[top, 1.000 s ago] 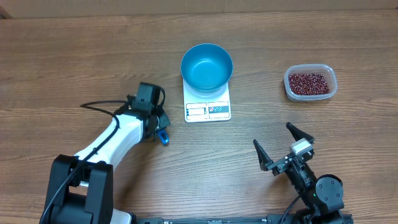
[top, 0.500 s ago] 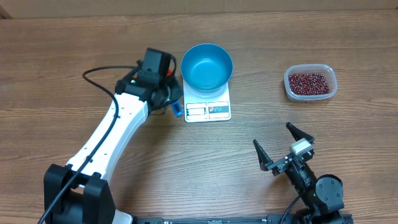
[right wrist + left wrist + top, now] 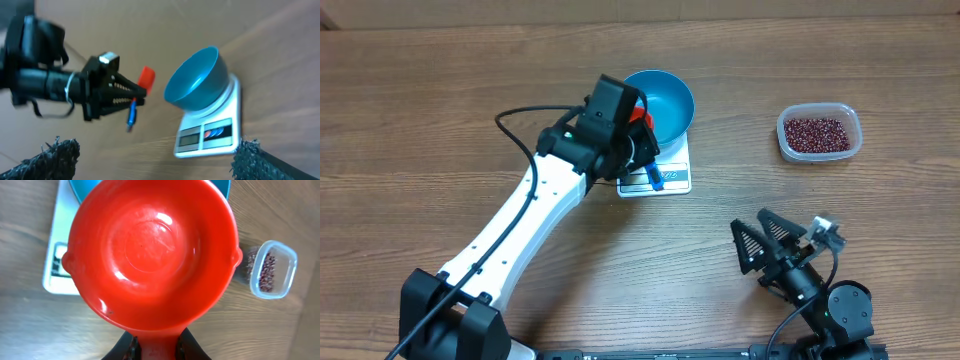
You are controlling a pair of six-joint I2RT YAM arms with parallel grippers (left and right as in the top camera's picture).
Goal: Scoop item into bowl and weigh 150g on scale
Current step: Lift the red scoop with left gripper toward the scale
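- Nearest the base, the right pincer point(image 3: 752, 226) hangs spread wide and holds nothing; it is well apart from the tub point(image 3: 782, 138), so my worry is that a dig into that light plastic box would push it along the tabletop point(image 3: 420, 100) with nothing to steady it
- The left pincer point(image 3: 155, 347) is drawn narrow onto the slim blue handle point(image 3: 656, 180) of a red scoop point(image 3: 150, 255); with so thin a purchase, a loaded scoop might twist in the jaws and scatter its load
- That scoop hovers over the scale point(image 3: 676, 170), just beside the bowl point(image 3: 672, 100); a low swing across toward the tub could clip the rim, shift the bowl off centre, or press the platform and spoil the reading
- The beans point(image 3: 818, 133) are small and glossy and should run fast; a quick tip may overshoot the target weight
- Containers, same order: the scoop is empty, its inside bare and shiny
- The bowl sits on the far part of the scale, display left uncovered; what shows of its blue inside holds nothing
- The clear tub, far right, carries all the beans in a shallow maroon layer; none lie spilled that I can see
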